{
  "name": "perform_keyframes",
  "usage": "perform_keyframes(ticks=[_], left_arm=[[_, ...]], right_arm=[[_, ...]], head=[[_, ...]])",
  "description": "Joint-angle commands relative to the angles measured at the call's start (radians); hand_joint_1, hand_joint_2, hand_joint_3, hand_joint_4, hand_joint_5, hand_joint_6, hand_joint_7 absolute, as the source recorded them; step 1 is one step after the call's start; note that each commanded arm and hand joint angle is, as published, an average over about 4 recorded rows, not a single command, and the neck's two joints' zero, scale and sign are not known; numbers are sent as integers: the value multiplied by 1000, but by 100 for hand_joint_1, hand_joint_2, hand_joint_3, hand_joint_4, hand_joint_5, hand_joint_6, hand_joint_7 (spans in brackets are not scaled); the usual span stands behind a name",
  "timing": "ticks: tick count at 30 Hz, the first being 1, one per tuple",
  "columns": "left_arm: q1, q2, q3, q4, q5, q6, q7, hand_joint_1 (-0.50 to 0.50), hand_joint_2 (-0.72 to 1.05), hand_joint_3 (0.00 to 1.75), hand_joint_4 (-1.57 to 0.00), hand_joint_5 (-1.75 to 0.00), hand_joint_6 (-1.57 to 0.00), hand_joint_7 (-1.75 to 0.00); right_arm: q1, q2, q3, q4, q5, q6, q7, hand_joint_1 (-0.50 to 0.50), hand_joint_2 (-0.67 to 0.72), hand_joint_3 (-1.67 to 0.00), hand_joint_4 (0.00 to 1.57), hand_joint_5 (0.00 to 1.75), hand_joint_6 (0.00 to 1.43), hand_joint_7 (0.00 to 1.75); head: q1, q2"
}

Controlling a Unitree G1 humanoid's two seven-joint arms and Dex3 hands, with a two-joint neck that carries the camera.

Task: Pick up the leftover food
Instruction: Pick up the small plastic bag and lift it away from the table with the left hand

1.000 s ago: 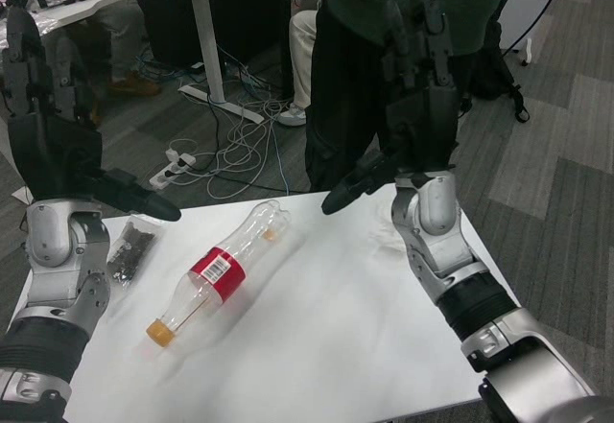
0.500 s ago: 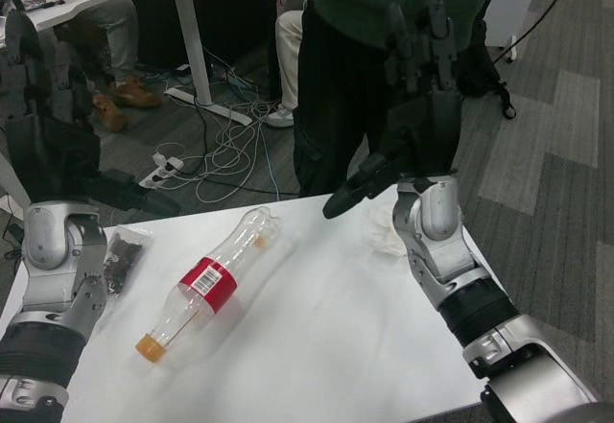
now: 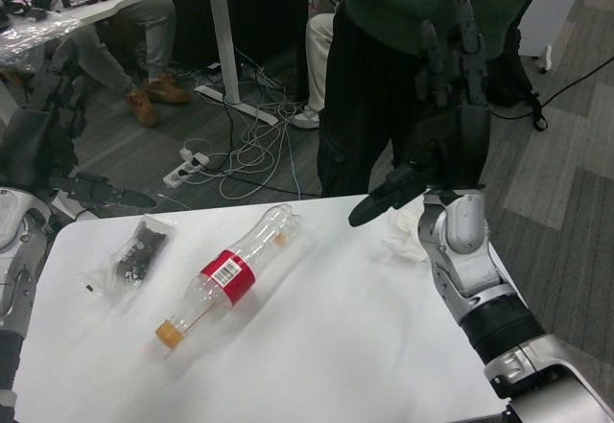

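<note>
1. Head view: the small clear plastic bag of dark leftover food lies on the white table near its left edge, below and just right of the left hand.
2. A clear plastic bottle with red label and orange cap lies on its side, between the bag and the right hand.
3. A crumpled white wrapper lies beside the right forearm (partly hidden).
4. A person in dark clothes stands behind the table.
5. Both hands are raised above the table, fingers spread, holding nothing.
</note>
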Motion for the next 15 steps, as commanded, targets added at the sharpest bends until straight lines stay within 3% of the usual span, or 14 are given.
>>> perform_keyframes(ticks=[1,8,15], left_arm=[[32,45,19,-16,62,74,-60,-50,23,0,0,0,0,0],[44,112,-4,-13,215,198,-160,-50,34,0,0,0,0,0],[7,123,-75,83,393,219,-240,-50,34,0,0,0,0,0]], right_arm=[[7,-9,13,24,12,-7,4,-42,72,0,0,0,0,0],[6,-13,39,57,21,-9,5,-42,72,0,0,0,0,0],[7,-13,54,65,25,-9,5,-42,72,0,0,0,0,0]], head=[[67,-3],[121,-17],[144,-26]])
